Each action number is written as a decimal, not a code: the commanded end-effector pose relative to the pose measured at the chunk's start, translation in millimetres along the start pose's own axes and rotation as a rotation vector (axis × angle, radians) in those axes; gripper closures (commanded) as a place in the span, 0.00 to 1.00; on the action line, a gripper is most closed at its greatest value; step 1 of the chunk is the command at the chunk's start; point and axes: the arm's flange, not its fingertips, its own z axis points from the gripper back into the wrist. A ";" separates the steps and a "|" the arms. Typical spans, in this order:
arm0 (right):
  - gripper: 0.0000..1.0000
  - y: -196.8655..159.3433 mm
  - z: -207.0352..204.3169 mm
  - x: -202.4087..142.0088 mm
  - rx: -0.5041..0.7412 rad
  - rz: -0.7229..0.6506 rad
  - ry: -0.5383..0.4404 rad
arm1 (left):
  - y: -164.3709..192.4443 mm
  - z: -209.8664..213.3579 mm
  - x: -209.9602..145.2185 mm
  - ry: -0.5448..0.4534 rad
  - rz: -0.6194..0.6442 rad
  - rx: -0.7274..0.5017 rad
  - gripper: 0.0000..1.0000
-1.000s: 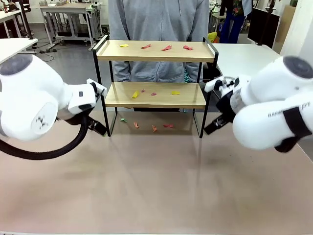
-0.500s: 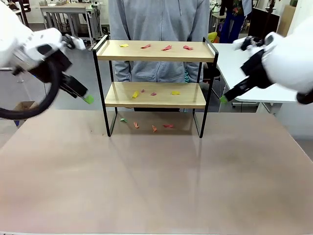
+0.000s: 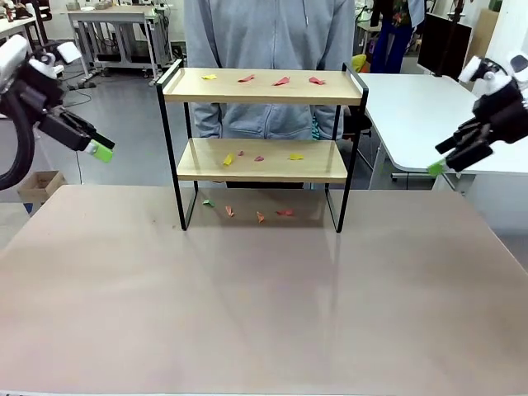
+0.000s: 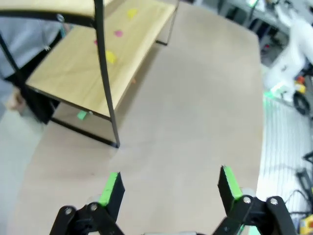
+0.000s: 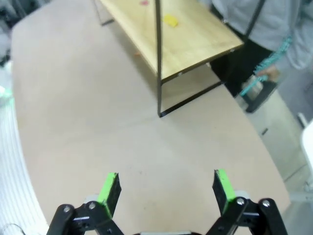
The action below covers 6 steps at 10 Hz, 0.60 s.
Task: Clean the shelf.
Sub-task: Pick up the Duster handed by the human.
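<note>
Standing at upper centre of the front view, the shelf [image 3: 318, 167] is not yet cleaned: coloured paper scraps [image 3: 281, 81] lie on both boards and on the table [image 3: 264, 313] beneath it. By the look of it, all the work is left. Left gripper [image 3: 99, 150] at upper left, right gripper [image 3: 436, 167] at upper right; both wide, empty, well apart from the black frame. Tabletop in front open. Person [image 3: 268, 33] close behind.
</note>
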 end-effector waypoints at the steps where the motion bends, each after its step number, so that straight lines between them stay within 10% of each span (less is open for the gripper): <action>1: 0.00 -36.2 -4.0 -21.3 0.065 0.070 -0.044 | 15.4 -7.6 -8.1 -0.013 -0.063 -0.062 0.00; 3: 0.00 -34.0 -4.8 -32.4 0.015 0.030 -0.110 | 3.1 -14.6 -4.5 0.012 -0.010 0.071 0.00; 6: 0.00 -22.3 2.8 -27.2 0.032 0.064 -0.045 | 12.8 -7.9 -19.1 -0.003 -0.041 -0.046 0.00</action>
